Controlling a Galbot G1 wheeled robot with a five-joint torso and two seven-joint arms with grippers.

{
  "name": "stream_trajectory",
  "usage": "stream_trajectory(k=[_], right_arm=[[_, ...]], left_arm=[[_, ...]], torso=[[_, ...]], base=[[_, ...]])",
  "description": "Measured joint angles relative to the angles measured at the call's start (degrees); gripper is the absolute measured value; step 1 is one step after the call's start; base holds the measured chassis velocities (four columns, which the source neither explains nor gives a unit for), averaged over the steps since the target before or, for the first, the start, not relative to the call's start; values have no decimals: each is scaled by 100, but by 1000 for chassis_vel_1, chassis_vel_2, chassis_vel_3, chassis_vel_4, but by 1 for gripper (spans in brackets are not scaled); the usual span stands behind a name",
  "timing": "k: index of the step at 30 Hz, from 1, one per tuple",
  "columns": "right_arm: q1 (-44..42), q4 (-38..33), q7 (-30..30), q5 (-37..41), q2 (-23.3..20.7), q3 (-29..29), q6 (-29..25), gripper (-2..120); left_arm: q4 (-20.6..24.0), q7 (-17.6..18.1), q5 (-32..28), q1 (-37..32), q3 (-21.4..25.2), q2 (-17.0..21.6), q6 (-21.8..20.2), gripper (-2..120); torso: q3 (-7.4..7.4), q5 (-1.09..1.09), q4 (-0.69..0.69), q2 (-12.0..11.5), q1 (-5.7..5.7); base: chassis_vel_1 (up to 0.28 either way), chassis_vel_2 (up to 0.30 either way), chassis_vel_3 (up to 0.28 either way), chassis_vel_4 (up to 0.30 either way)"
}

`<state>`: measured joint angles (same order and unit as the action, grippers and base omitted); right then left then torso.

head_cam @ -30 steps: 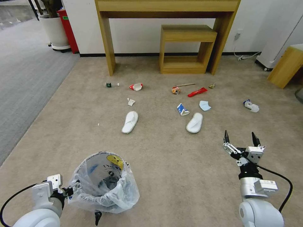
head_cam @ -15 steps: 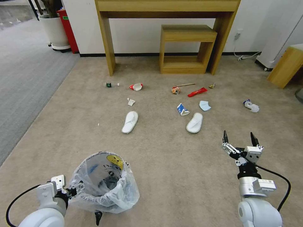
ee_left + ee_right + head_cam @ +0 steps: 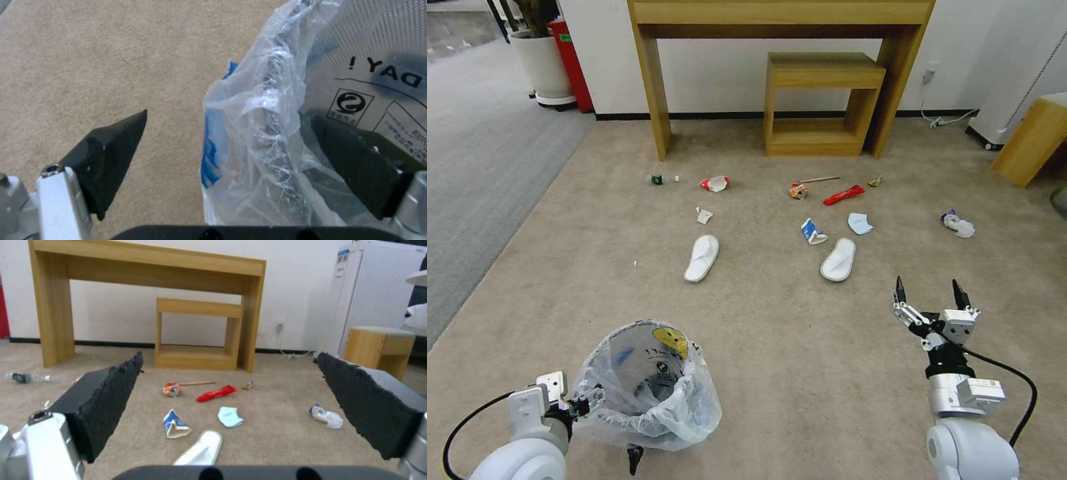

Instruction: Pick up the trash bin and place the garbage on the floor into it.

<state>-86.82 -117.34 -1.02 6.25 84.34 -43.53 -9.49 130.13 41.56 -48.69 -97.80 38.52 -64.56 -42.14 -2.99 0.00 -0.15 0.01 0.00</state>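
The trash bin, pale and lined with a crinkled clear bag, stands on the beige floor at the near left. My left gripper is open at its rim. One finger is outside, the other inside behind the plastic. The garbage lies farther out: two white slippers, a blue-white carton, a red wrapper, a paper cup and a tissue. My right gripper hovers open and empty near the right slipper.
A tall wooden table and a low shelf stand against the far wall. A wooden stool and a cable are at the right. Grey ribbed carpet, a planter and a red bin lie left.
My left arm has sunk slightly beside the bin. My right gripper has drifted a little left. The bin and the litter have not moved.
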Motion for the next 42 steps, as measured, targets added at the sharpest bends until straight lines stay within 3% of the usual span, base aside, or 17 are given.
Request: stream_trajectory(k=[37,42], right_arm=[[-41,86,3,-119,71,15,-113,100],[-63,78,6,-129,77,15,-136,100]], left_arm=[[-423,84,-209,192,-63,-94,1,94],[-432,84,-196,178,-76,-116,1,86]], torso=[[0,0,0,0,0],[0,0,0,0,0]], base=[[0,0,0,0],[0,0,0,0]])
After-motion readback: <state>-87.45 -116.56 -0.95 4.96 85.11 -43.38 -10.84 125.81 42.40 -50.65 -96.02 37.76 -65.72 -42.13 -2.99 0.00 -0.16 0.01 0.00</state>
